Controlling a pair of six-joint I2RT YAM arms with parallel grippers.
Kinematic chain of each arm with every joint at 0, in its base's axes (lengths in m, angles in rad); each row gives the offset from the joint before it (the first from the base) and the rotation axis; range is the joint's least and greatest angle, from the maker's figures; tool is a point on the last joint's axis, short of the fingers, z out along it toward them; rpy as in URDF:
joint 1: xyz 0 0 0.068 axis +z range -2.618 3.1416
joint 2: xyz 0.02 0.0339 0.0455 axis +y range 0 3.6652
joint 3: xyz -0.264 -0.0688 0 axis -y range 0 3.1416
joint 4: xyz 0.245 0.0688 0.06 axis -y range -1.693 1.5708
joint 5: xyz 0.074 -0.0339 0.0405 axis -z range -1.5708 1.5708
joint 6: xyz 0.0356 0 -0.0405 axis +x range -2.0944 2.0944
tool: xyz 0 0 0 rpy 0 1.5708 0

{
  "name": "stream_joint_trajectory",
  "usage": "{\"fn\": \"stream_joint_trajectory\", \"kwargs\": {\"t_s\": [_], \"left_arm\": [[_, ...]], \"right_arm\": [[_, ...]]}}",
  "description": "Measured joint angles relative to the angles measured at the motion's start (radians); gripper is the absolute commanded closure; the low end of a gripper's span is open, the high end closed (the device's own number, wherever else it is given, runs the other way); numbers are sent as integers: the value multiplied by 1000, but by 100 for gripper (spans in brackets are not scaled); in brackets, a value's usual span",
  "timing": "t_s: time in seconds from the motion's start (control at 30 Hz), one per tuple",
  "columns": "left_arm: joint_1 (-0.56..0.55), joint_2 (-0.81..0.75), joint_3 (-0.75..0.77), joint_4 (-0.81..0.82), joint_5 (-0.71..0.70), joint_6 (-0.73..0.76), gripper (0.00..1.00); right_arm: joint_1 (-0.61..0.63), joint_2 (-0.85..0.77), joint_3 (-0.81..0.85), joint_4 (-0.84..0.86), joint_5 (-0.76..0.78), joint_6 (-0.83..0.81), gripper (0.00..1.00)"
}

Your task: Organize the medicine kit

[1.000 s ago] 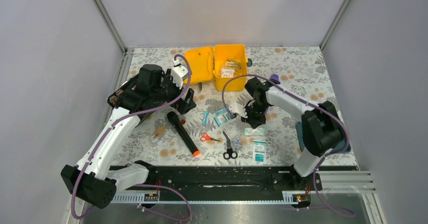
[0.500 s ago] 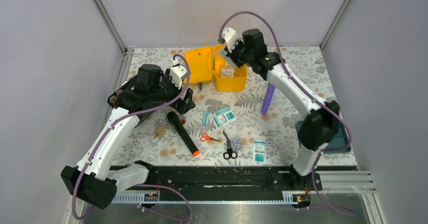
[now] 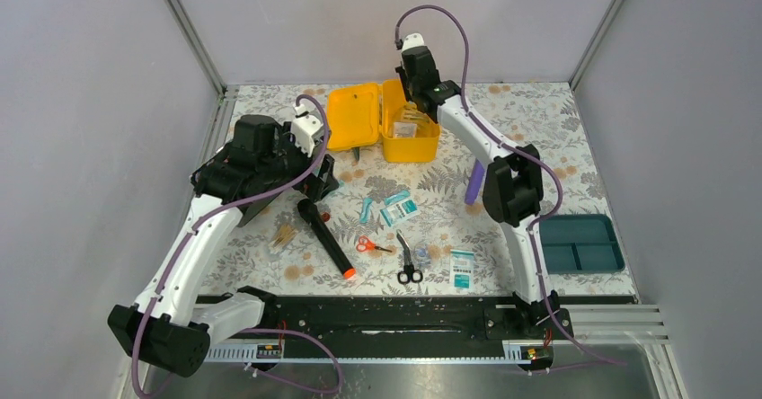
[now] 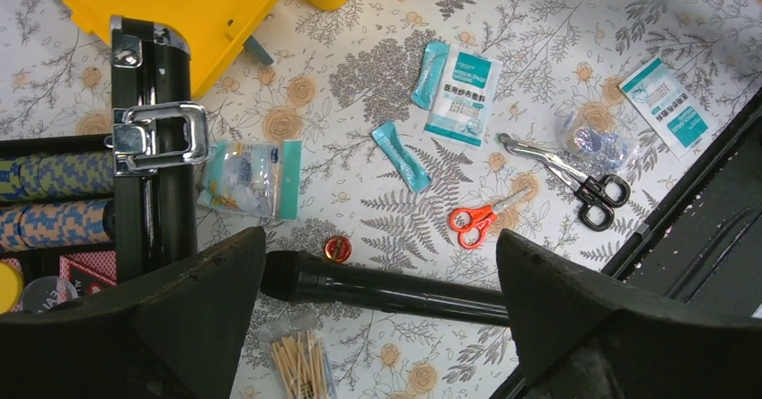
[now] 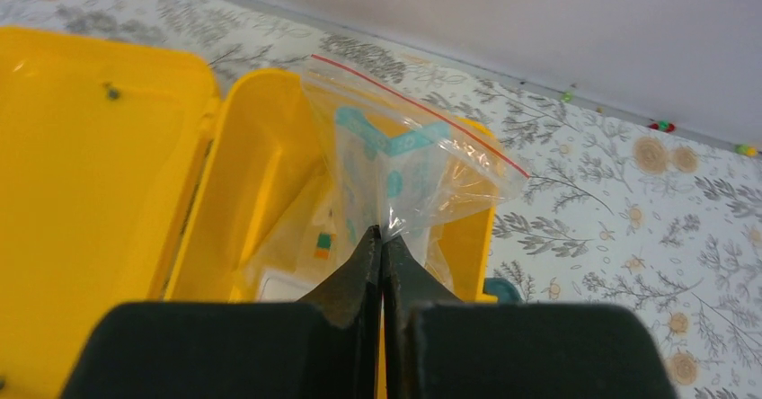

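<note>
Position of medicine kit (image 3: 409,150): upper centre of the top view, on the floral table (image 3: 539,120). Lid lies open flat to the left of the box body, yellow inside showing. Some packets lie inside the body.

Right end effector (image 5: 384,237): fingers pressed together, pinching the lower edge of a clear zip bag (image 5: 422,174) with a red seal line and teal-printed items inside. Bag hangs over the open body of the kit (image 5: 252,165); cannot tell whether it touches the contents. In the top view the right arm reaches to the far side of the table, wrist above the box.

Left end effector (image 4: 379,237): fingers spread wide, nothing between them. It hangs above the table at left centre of the top view, over the top end of the black flashlight (image 4: 386,289).

Loose on the table below the kit:
- orange scissors (image 4: 481,219), just right of the flashlight
- black-handled shears (image 4: 566,167)
- teal gauze packet (image 4: 463,80) with two slim teal sachets beside it
- small bag of swabs (image 4: 301,359)
- black latched case (image 4: 148,147) holding patterned rolls, at left edge of the left wrist view

Teal tray (image 3: 580,243) sits apart at lower right. Purple tube (image 3: 474,183) lies near the right arm.
</note>
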Motion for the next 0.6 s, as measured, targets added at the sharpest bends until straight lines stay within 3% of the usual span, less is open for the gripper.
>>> {"fn": "stream_joint_trajectory", "kwargs": {"t_s": [0.33,0.43,0.6], "left_arm": [[20,0,0,-5,1,-1,1],[20,1,0,-5,2,-5,1],[21,1,0,-5,5,-9,1]], "right_arm": [[0,92,89,-57,140,101,95],[-2,102,89,-75,156,125,86],[-5,111,89,-85,168,151,63]]}}
